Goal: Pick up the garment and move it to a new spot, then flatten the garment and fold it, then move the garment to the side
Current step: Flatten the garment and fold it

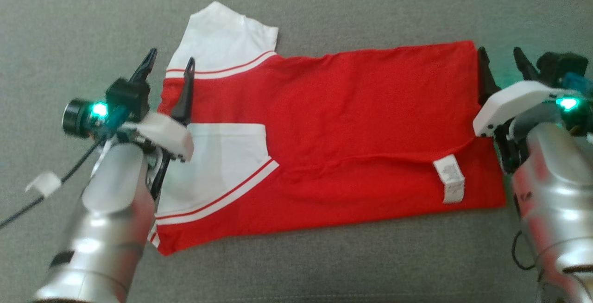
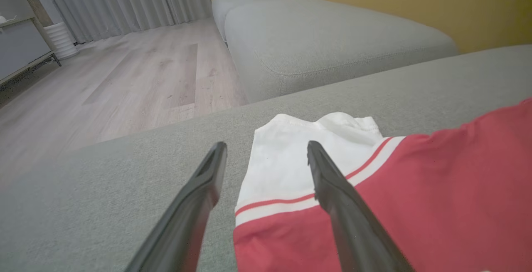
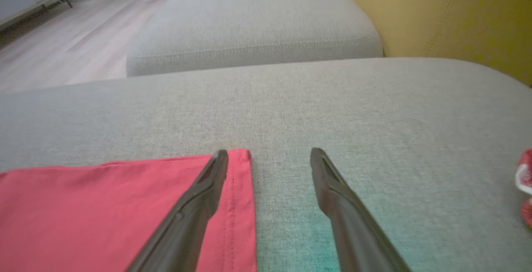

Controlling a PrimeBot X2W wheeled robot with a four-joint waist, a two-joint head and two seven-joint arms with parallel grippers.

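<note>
A red garment (image 1: 352, 122) with white sleeves and white stripes lies folded lengthwise on the grey cushion (image 1: 324, 11), a white care label (image 1: 449, 180) showing near its right end. My left gripper (image 1: 169, 64) is open over the garment's left end, one finger above the white-striped shoulder and the other over bare cushion; in the left wrist view the left gripper (image 2: 266, 149) straddles the white sleeve's (image 2: 282, 164) edge. My right gripper (image 1: 501, 57) is open at the garment's right hem; in the right wrist view the right gripper (image 3: 269, 155) straddles the red hem (image 3: 239, 205).
The grey cushion surface extends all around the garment. A second grey cushion (image 2: 324, 43) lies beyond, with a yellow wall (image 2: 415, 1) behind it. Wooden floor (image 2: 124, 80), curtains (image 2: 120, 1) and a white ribbed object (image 2: 60, 39) are off the cushion's left side.
</note>
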